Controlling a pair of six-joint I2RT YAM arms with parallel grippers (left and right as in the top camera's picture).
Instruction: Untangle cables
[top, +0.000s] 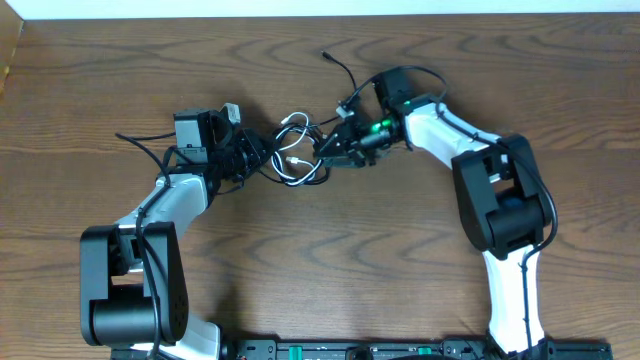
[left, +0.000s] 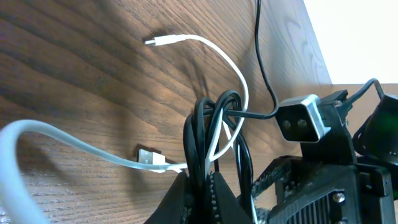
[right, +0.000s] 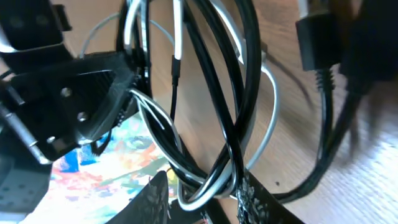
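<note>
Fingertips (left: 219, 194) of the left gripper (left: 198, 188) are clamped tight on several loops of the thin black rubber-sheathed cables (left: 194, 130). The right gripper (right: 202, 190) has its jaws narrowed around a bundle of those black strands and the short white cable (left: 62, 140), not yet pinching it. The knot (top: 297, 150) hangs between the two grippers, low over the brown wooden table (top: 100, 80). To one side of the knot the white cable arcs out to a small plug (left: 155, 41), and its flat metal plug (left: 149, 155) lies just beside the knot. These cords look light, limp and smooth-skinned, so they should slide through a loose pinch and sag wherever they are unsupported. The plugs are the stiff parts likely to catch. A sensible hold is the white cable close behind one plug, feeding it back through the black loops, since pulling the knot apart would probably tighten it.
</note>
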